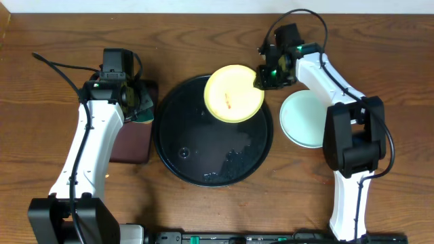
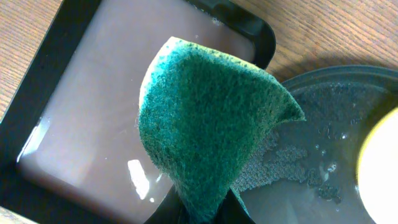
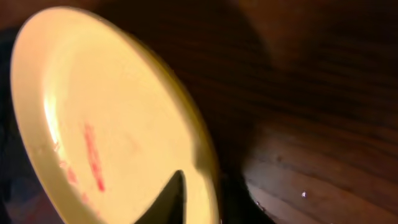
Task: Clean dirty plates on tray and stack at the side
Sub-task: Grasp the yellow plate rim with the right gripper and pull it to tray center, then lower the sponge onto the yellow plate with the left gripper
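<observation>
The wood-grain tabletop [image 1: 54, 27] carries everything. At its centre lies the round black tray [image 1: 196, 159], and inside it there are only wet patches and scattered droplets, thickest toward its lower right.

Just left of it, touching or nearly so, sits the smaller rectangular tray [image 2: 37, 81]. It has a dark rim and a glossy pale brown fill that looks like liquid.

The yellow plate [image 1: 234, 93] hangs tilted over the black tray's upper right rim, with a short red streak on its face. The right gripper [image 1: 261, 76] is closing on its right edge. In the right wrist view one dark finger [image 3: 171, 199] lies across the plate's inner surface.

An aqua plate [image 1: 305, 118] rests flat on the tabletop just right of the black tray, beside the right arm. Whether another plate lies under it I cannot tell.

The left gripper [image 2: 205, 211] is pinched tight on a green scouring sponge [image 2: 205, 118], which bends upward over the rectangular tray's right side, near the black tray.
</observation>
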Controlling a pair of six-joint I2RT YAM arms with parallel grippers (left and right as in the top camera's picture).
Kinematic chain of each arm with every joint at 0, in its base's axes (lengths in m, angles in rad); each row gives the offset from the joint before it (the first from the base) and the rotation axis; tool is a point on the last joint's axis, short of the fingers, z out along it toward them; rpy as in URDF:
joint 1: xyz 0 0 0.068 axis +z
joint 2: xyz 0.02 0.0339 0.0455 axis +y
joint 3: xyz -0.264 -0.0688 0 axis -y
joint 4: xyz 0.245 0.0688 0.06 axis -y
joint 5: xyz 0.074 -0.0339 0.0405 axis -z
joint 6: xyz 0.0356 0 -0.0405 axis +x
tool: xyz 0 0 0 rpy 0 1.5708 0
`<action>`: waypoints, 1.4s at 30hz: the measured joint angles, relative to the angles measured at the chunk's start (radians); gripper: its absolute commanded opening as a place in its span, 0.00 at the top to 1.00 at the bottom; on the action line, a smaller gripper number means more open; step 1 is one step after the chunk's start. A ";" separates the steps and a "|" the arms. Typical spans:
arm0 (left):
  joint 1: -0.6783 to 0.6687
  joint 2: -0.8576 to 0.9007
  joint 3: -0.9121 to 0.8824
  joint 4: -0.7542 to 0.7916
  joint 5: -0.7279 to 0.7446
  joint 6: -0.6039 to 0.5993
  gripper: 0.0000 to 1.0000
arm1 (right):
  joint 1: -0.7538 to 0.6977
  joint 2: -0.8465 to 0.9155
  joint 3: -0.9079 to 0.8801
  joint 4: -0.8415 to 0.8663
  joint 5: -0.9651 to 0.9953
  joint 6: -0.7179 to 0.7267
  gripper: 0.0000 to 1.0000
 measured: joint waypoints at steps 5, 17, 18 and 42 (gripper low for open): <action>0.000 0.000 0.000 0.000 0.000 0.000 0.92 | 0.001 0.002 0.001 -0.002 0.006 0.037 0.99; 0.000 0.000 0.000 -0.001 0.000 0.000 0.92 | 0.022 -0.022 0.006 -0.142 0.008 0.084 0.99; 0.000 0.000 0.000 -0.002 0.000 0.000 0.92 | 0.033 -0.032 0.006 -0.169 0.008 0.093 0.99; -0.243 0.093 0.000 0.027 0.008 0.000 0.92 | 0.213 -0.064 -0.188 -0.161 -0.004 0.256 0.99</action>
